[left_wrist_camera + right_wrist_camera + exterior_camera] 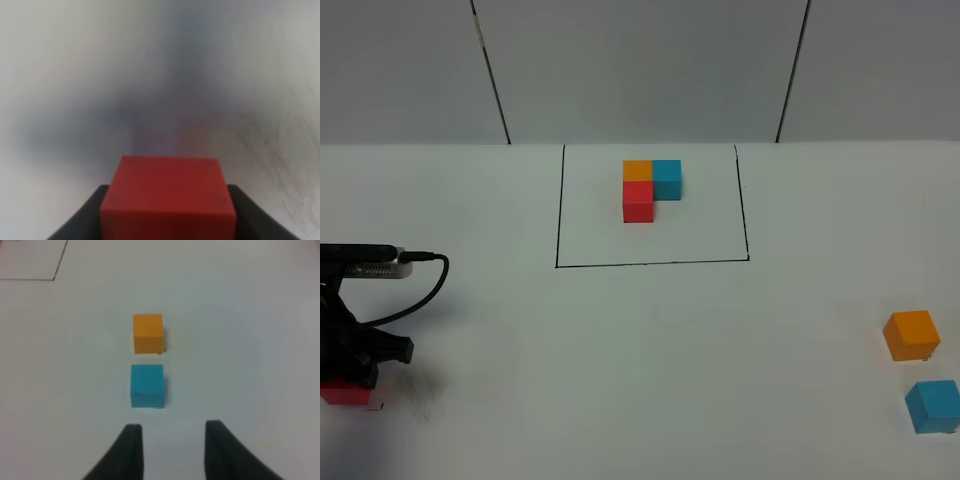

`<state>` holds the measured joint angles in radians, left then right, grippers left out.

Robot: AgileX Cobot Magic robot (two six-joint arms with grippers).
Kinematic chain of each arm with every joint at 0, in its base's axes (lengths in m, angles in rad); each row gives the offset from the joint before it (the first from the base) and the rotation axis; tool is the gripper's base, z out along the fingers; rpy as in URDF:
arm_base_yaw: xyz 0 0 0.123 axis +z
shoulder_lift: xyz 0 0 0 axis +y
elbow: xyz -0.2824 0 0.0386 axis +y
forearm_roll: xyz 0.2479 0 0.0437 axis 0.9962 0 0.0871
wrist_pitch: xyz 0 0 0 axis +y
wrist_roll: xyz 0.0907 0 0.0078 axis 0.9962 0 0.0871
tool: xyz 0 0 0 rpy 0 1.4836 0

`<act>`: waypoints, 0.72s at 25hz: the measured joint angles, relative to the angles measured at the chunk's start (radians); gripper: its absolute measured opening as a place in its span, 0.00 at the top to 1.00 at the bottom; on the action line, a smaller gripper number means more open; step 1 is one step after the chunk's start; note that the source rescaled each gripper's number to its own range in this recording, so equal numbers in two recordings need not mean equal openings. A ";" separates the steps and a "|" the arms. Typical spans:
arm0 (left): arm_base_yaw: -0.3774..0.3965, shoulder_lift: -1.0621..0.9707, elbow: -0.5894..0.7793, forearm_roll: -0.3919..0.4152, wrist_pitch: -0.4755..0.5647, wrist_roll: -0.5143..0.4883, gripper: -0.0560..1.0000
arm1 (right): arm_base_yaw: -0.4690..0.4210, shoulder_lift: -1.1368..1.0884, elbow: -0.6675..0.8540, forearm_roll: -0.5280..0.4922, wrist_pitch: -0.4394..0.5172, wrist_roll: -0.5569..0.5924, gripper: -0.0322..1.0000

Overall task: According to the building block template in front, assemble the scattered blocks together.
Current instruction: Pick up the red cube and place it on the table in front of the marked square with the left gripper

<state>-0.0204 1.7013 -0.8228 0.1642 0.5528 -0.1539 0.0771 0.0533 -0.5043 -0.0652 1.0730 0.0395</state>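
The building block template [651, 188] lies at the back of the table inside a thin black rectangle: orange and blue cubes side by side, with a red cube in front of the orange one. My left gripper [348, 385] is at the table's left edge, shut on the red cube [168, 199], which fills the space between its dark fingers. The orange cube [911, 334] and the blue cube [932, 405] rest apart at the right edge. My right gripper [173, 452] hovers just short of the blue cube [147, 385], with the orange cube [148, 333] beyond it. Its fingers are drawn in and hold nothing.
A black cable [420, 285] loops from the left arm's camera mount over the table. A corner of the drawn rectangle [54, 279] shows in the right wrist view. A grey panelled wall [640, 70] closes off the back.
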 joint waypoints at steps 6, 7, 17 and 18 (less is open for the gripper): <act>0.000 -0.074 0.000 -0.001 0.049 0.049 0.94 | 0.000 0.000 0.000 0.000 0.000 0.000 0.97; 0.000 -0.078 -0.001 -0.004 0.067 0.080 0.94 | 0.000 0.000 0.000 0.000 0.000 0.000 0.97; 0.000 -0.086 -0.142 -0.248 0.276 0.539 0.94 | 0.000 0.000 0.000 0.000 0.000 0.000 0.97; 0.000 -0.086 -0.158 -0.284 0.293 0.592 0.94 | 0.000 0.000 0.000 0.000 0.000 0.000 0.97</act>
<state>-0.0204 1.6149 -0.9811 -0.1195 0.8457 0.4377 0.0771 0.0533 -0.5043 -0.0652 1.0730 0.0395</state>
